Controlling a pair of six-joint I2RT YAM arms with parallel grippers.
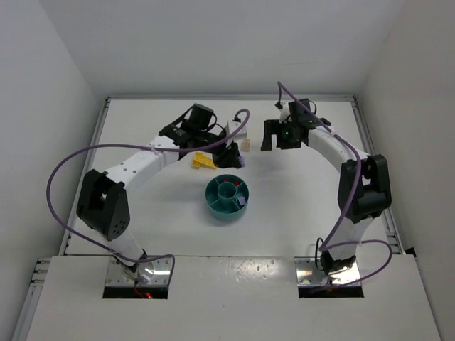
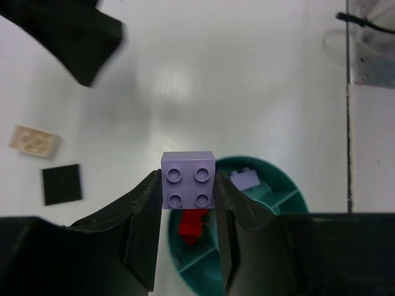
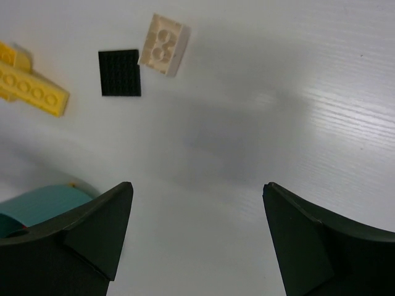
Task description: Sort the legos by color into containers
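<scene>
**brickfan22:** Left gripper [image 2: 188,216] is clamped on a purple lego [image 2: 188,179], a little four-stud square, one finger pressed against each side, studs facing the wrist camera. It's lifted off the table, and the teal dish [image 2: 290,191] sits right below and behind it in that view. Inside the dish I can see a second purple brick [image 2: 245,179] in one section and a red brick [image 2: 193,223] in another.

**yam_watcher:** Yep, same read here. In the top view the left gripper [image 1: 231,155] is just past the far rim of the dish [image 1: 215,202], close to it. What about the other arm?

**brickfan22:** Right gripper [image 3: 196,240] is spread wide with nothing between the fingers, just bare white table [image 3: 278,123]. From overhead the right gripper [image 1: 279,135] is off to the right of the left one, clear of the dish.

**yam_watcher:** And the loose stuff?

**brickfan22:** Still out on the table: a flat black plate [image 3: 120,73] with a beige brick [image 3: 162,44] just beside it, lying underside up, nearly touching at the corner. Then a long yellow brick [image 3: 34,92] off to the side, with another yellow piece [image 3: 13,55] right against it. The left wrist view shows the same black plate [image 2: 62,184] and beige brick [image 2: 34,141], near each other but apart.

**yam_watcher:** From overhead the yellow pieces [image 1: 203,161] sit just beyond the dish, by the left gripper.
</scene>
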